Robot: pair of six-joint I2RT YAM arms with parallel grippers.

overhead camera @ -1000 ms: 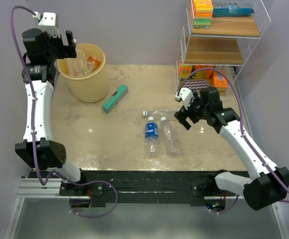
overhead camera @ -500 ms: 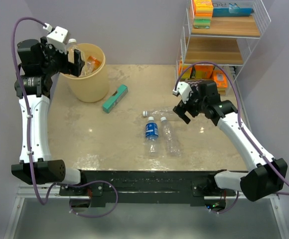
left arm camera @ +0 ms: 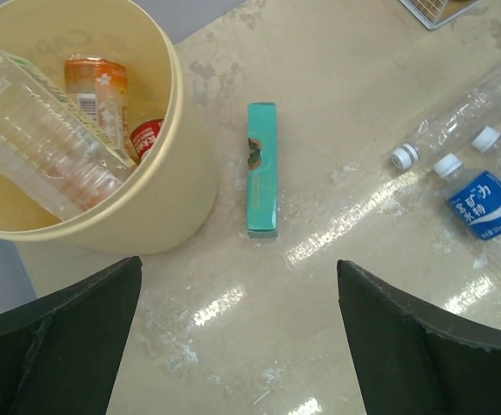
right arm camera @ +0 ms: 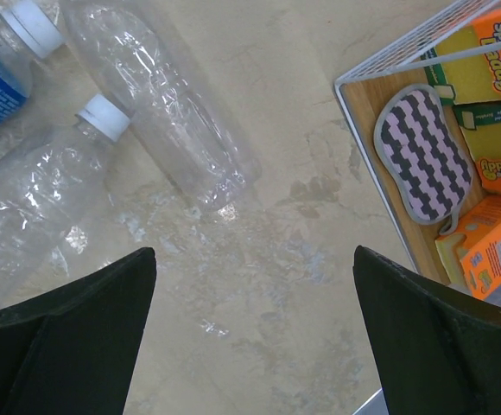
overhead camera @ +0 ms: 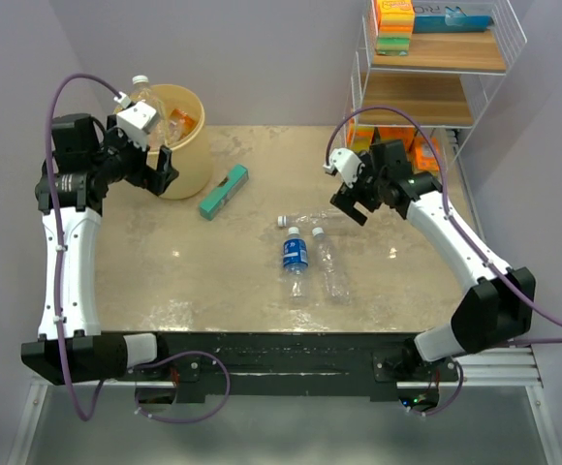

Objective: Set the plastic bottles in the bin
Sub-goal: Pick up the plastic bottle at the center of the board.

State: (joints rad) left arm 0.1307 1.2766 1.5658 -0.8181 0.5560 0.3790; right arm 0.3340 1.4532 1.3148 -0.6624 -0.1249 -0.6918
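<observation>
The bin (overhead camera: 172, 165) stands at the back left and holds a long clear plastic bottle leaning out over the rim, an orange can (left arm camera: 95, 82) and a red can (left arm camera: 147, 137). My left gripper (overhead camera: 162, 172) hangs open and empty just in front of the bin (left arm camera: 160, 207). Three bottles lie mid-table: a blue-labelled one (overhead camera: 295, 254), a clear one (overhead camera: 331, 268) and a crumpled clear one (overhead camera: 310, 219). My right gripper (overhead camera: 351, 205) is open and empty above the table, just right of the crumpled bottle (right arm camera: 160, 95).
A flat teal box (overhead camera: 224, 191) lies between the bin and the bottles. A white wire shelf rack (overhead camera: 436, 92) with sponges and boxes stands at the back right, close to my right gripper; its lower corner (right arm camera: 389, 65) shows in the right wrist view.
My left gripper has come down from over the bin to its front side. The right gripper has swung back a little. Both stayed open.
</observation>
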